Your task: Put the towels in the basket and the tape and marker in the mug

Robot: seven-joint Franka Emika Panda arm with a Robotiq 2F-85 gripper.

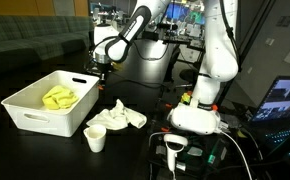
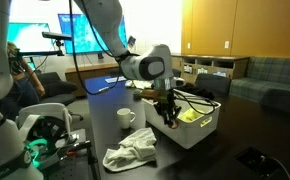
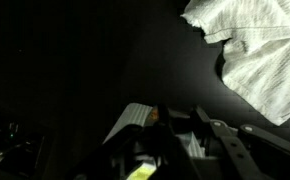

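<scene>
I can't tell if my tool (image 2: 166, 112) is apart or together; I'd pinch the white towel (image 3: 257, 55), wrist-view two o'clock, mid-bunch.

Towel (image 1: 59, 97) in basket (image 1: 30, 120), mug (image 1: 95, 139) just beside

A black table (image 1: 145, 97) spreads beneath the jaws. A laptop (image 1: 282, 100) sits well off to one side of them (its screen lit). Behind the jaws stands a dark couch (image 1: 25, 45). A blue monitor (image 2: 85, 35) glows above and beyond them, with wooden cabinets (image 2: 225, 30) farther back.
</scene>
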